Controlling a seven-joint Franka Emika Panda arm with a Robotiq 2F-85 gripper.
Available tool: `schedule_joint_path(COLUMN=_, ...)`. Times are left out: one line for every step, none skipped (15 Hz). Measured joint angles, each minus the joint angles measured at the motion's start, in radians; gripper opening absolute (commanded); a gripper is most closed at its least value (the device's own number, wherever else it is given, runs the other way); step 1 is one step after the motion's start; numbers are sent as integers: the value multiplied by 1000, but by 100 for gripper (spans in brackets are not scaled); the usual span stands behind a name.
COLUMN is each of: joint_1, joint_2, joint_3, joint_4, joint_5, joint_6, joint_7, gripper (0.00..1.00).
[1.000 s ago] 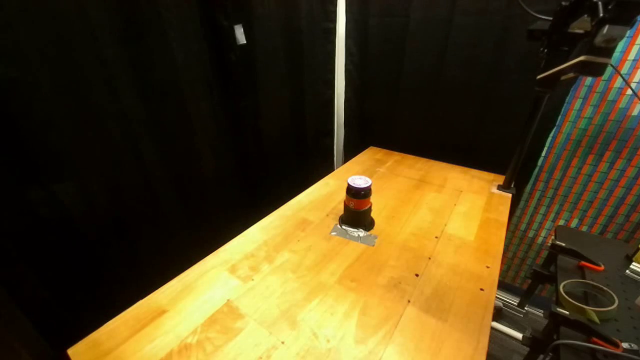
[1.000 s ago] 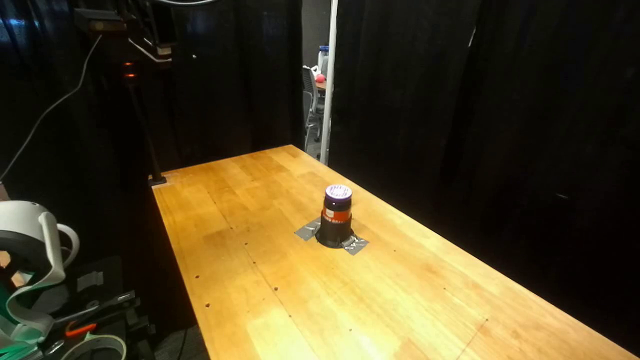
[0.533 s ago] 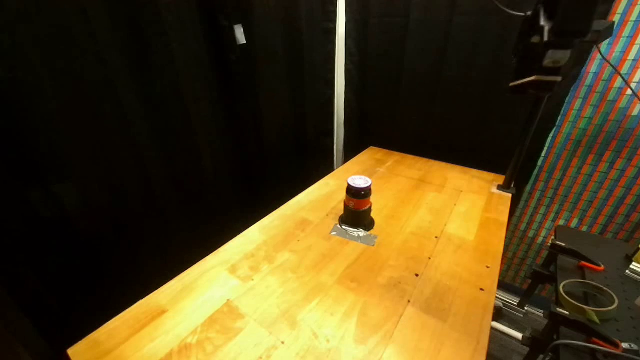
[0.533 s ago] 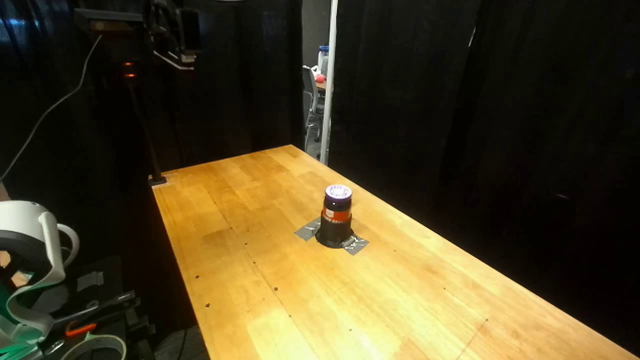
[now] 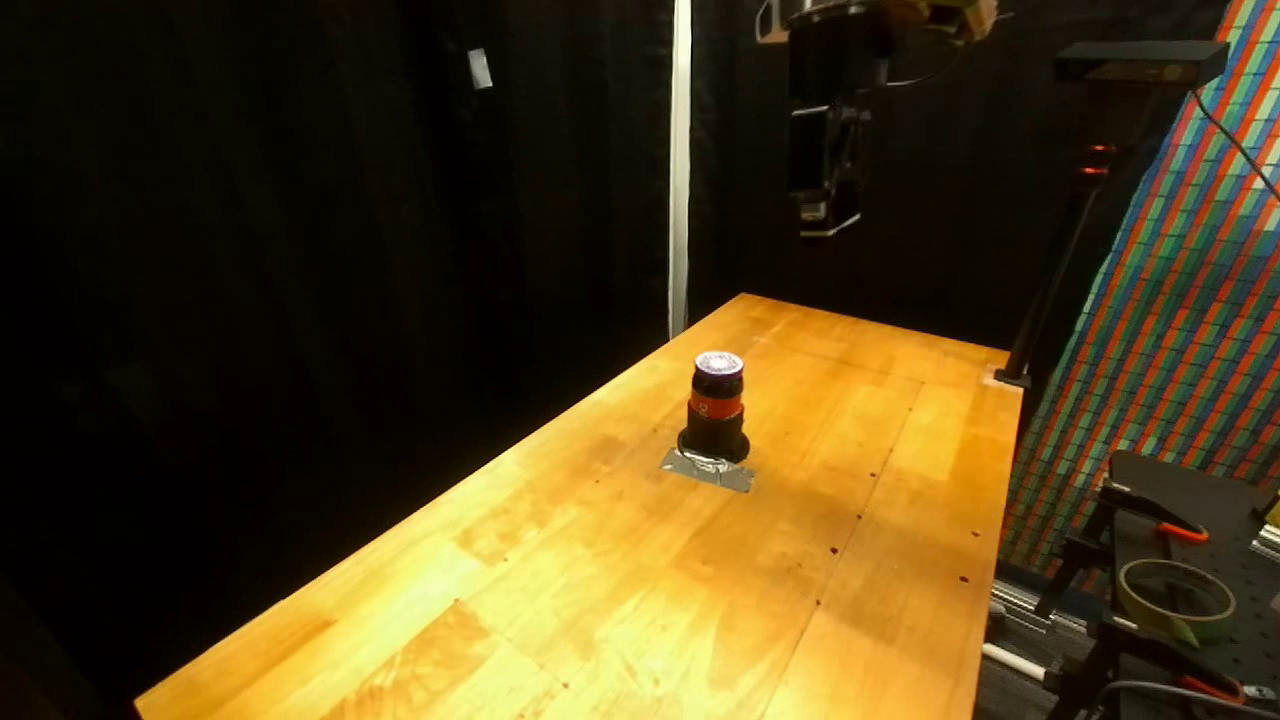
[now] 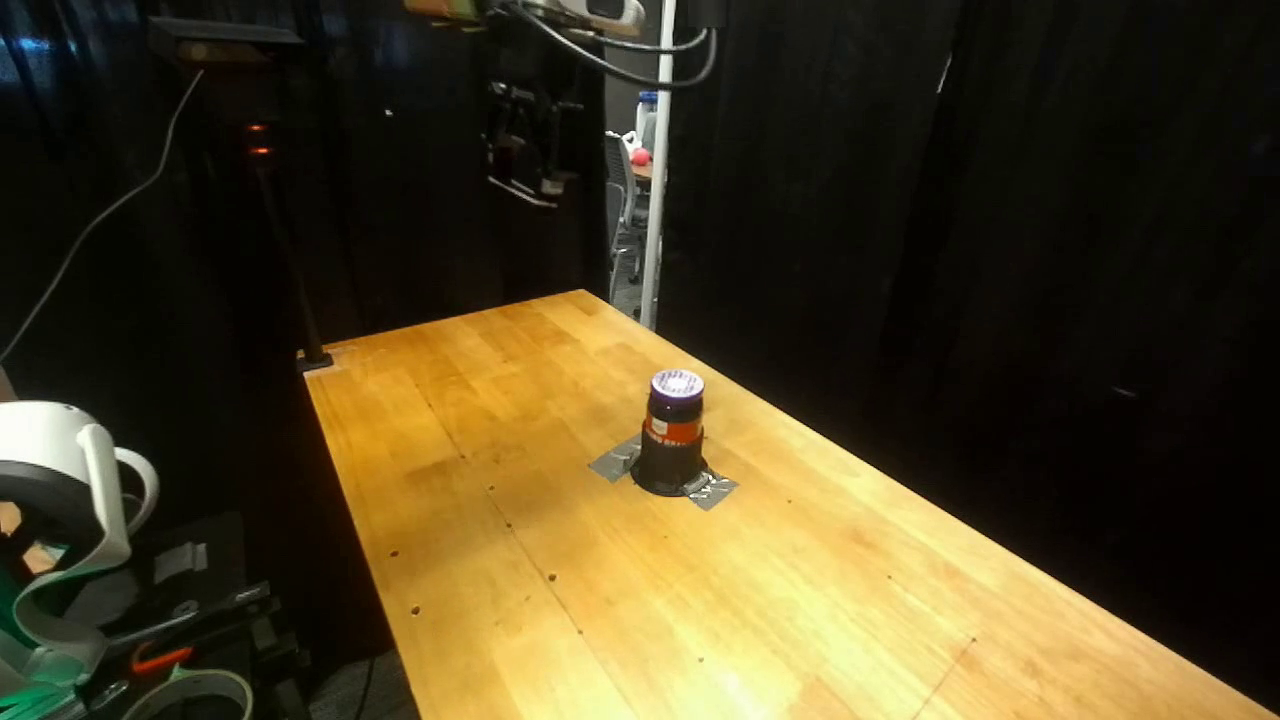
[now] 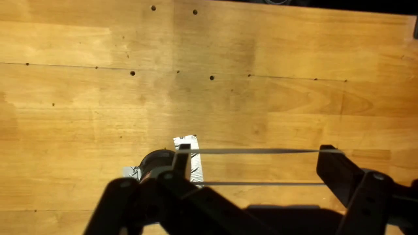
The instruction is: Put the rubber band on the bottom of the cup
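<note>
1. Black two-finger hand (image 7: 256,152): spread wide, holds thin pale rubber band (image 7: 248,151) taut.
2. Small dark upright cup with orange-red stripe (image 5: 717,407): hand's 7 o'clock, lower, in an exterior view.
3. Centre band over cup first, then lower straight.

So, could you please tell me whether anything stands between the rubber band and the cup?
Nothing visible: both exterior views show only air between the open gripper, which holds the rubber band stretched, and the cup.
</note>
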Motion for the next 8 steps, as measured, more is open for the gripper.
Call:
schedule_joint_path(joint_1=-4, joint_2=58, joint_3=-10, joint_4=50, joint_5=-17, joint_6=0, joint_7=11, gripper=100)
schedule_joint_path(joint_1=-6, joint_2=115, joint_3=-22, joint_4=99, joint_5=-33, joint_6=0, joint_7=21, gripper=100)
schedule_joint_path(joint_1=-8, joint_2=172, joint_3=-35, joint_4=147, joint_5=-44, joint_6=0, joint_7=28, gripper=100)
schedule_joint_path(joint_1=-8, joint_2=228, joint_3=-49, joint_4=197, joint_5=-56, joint_6=4, joint_7=34, gripper=100)
schedule_joint_path(joint_1=-9, joint_2=280, joint_3=-63, joint_4=244, joint_5=-63, joint_6=6, joint_7=39, gripper=100)
schedule_joint_path(joint_1=-9, joint_2=334, joint_3=-77, joint_4=294, joint_5=-66, joint_6=9, joint_7=40, gripper=100)
schedule_joint_path(joint_1=-9, joint_2=386, joint_3=-90, joint_4=343, joint_5=-67, joint_6=11, joint_7=40, gripper=100)
schedule_joint_path(joint_1=-10, joint_2=437, joint_3=-101, joint_4=391, joint_5=-67, joint_6=14, joint_7=40, gripper=100)
